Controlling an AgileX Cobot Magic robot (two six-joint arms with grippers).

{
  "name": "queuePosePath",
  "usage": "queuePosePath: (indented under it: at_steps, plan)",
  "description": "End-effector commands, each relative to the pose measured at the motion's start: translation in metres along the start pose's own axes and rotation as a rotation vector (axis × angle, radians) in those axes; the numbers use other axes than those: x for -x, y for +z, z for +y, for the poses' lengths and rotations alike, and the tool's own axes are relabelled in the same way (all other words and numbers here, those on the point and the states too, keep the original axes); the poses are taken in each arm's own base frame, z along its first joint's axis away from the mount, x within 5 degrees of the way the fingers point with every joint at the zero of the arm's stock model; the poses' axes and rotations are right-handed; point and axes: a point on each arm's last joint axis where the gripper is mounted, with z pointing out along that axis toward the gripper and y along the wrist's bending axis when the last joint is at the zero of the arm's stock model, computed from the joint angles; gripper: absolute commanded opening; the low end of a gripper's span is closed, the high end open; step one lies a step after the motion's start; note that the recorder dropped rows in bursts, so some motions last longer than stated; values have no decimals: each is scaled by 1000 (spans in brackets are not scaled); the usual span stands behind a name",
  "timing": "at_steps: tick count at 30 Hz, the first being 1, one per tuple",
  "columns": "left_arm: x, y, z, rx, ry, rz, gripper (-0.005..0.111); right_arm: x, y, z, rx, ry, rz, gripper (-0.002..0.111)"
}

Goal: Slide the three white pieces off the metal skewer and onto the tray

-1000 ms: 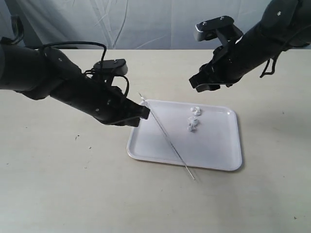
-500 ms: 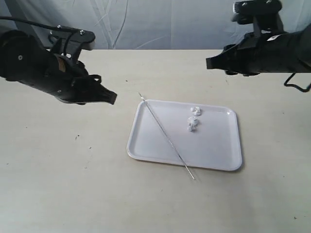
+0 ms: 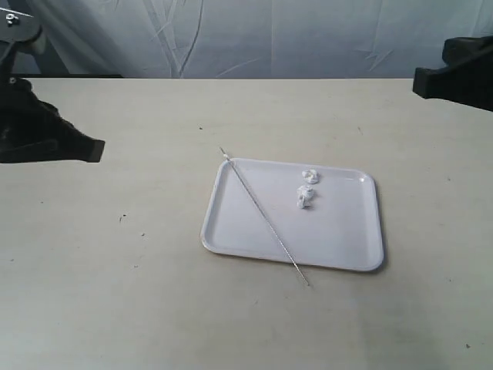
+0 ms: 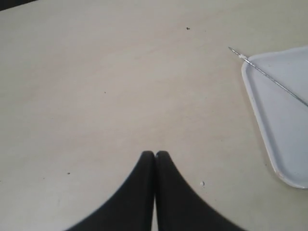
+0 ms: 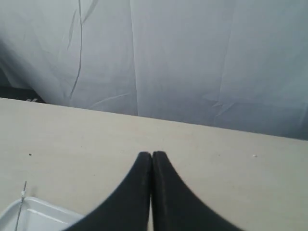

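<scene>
The white tray (image 3: 339, 239) lies in the middle of the table. Two white pieces rest in its far part, one near the rim (image 3: 310, 175) and one just in front of it (image 3: 305, 197). The metal skewer (image 3: 266, 220) lies slantwise over the tray's left side, both ends sticking out past the rim. My left gripper (image 3: 98, 150) hangs shut and empty at the far left, well away from the tray (image 4: 284, 120) and the skewer (image 4: 269, 77). My right gripper (image 3: 417, 81) is shut and empty at the far right; in its wrist view (image 5: 152, 155) only a tray corner (image 5: 38, 216) shows.
The beige table (image 3: 115, 293) runs wide to the left of the tray and in front of it. A pale cloth backdrop (image 3: 269, 38) hangs behind the far edge. Both arms sit at the outer edges of the exterior view.
Both arms have drawn back from the tray, the left one to the left and the right one to the right. The right gripper has shut. Skewer and pieces have stayed put.
</scene>
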Motion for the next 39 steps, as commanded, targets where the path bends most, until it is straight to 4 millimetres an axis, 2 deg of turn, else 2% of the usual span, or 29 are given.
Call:
queuePosePath:
  at_steps: [1,9,14,19,23,29,33,35,39]
  plan:
    - [-15,-30,7,-15,-36,-86,0,1,-23,-1,11,-80,-58,-1]
    - [-45,-89,24,1,-91,-215,0,1,-59,1,71,-85,-98,-1]
    - [-68,-125,37,36,-66,-299,0,-10,-73,1,86,-85,-103,-1]
    - [-94,-156,49,70,-53,-365,0,-20,-85,0,89,-66,-121,-1]
    - [-117,-175,56,77,-97,-421,0,-16,-99,-1,93,-48,-181,-1]
    - [-145,-194,64,80,-146,-492,0,-8,-118,-4,78,-29,-294,-1]
    - [-158,-194,66,95,-165,-423,0,-9,-124,-5,72,-9,-326,-1]
    - [-162,-192,66,102,-172,-369,0,-15,-122,-7,53,-8,-317,-1]
    - [-161,-192,62,50,-181,-378,0,-35,-115,-14,-9,75,-268,-1]
